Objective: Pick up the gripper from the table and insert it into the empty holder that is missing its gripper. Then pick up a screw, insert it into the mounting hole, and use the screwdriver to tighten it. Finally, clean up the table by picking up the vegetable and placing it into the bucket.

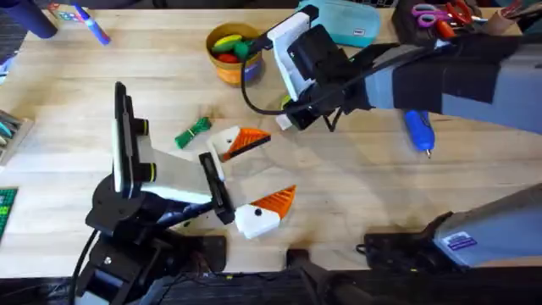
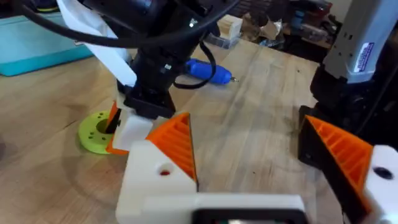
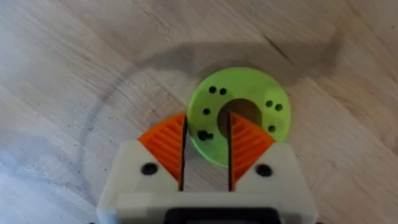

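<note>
My right gripper [image 1: 288,114] reaches in to mid-table, down on a lime-green disc [image 3: 239,115] with several small holes. The disc lies flat on the table [image 1: 356,186]. The white fingers with orange pads [image 3: 165,143] stand close together astride its ring, one at the outer rim, one at the centre hole. My left gripper [image 1: 258,174] is wide open just in front, nothing between its fingers. The dark-green vegetable [image 1: 193,131] lies left of it. The blue screwdriver [image 1: 418,131] rests to the right. The yellow-orange bucket [image 1: 233,52] stands at the back. The screw and holder are out of view.
The bucket holds yellow, red and green toy produce. A teal box [image 1: 351,24] sits behind the right arm, with scissors [image 1: 436,15] at the far right corner. A blue marker pen [image 1: 91,24] lies at the back left. The left arm's base fills the front left.
</note>
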`<state>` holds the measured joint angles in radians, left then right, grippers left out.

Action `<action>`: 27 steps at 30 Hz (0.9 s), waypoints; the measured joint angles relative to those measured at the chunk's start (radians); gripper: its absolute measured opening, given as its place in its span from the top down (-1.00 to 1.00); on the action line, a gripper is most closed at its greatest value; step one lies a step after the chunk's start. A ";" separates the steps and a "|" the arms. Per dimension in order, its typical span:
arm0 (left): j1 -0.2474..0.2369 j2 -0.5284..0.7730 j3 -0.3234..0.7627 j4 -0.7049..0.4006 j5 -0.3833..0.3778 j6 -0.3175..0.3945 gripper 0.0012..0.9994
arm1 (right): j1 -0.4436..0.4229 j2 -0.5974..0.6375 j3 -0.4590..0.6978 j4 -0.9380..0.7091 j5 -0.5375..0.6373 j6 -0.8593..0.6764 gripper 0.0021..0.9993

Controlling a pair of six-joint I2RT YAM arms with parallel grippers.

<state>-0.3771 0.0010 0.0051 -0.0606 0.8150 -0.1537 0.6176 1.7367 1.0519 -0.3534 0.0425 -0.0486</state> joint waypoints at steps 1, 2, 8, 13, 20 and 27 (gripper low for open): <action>0.000 0.000 0.000 0.000 0.000 0.000 -0.98 | -0.001 0.000 0.000 0.000 0.004 0.000 0.33; 0.000 0.000 0.000 0.000 0.000 0.000 -0.98 | -0.003 -0.001 0.000 -0.001 0.008 0.000 0.30; 0.000 0.000 0.000 0.000 0.000 0.000 -0.98 | -0.004 -0.036 0.006 -0.020 0.013 0.000 0.13; 0.000 0.000 0.000 0.000 0.000 0.000 -0.98 | -0.004 -0.080 0.020 -0.027 0.013 0.007 0.08; 0.000 0.000 0.000 0.000 0.000 0.000 -0.98 | -0.004 -0.082 0.023 -0.075 -0.009 0.019 0.09; 0.000 0.000 0.000 -0.004 0.001 0.000 -0.98 | -0.004 -0.069 0.023 -0.088 -0.014 0.024 0.37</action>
<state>-0.3771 0.0010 0.0051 -0.0643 0.8157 -0.1539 0.6132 1.6674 1.0748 -0.4416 0.0284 -0.0242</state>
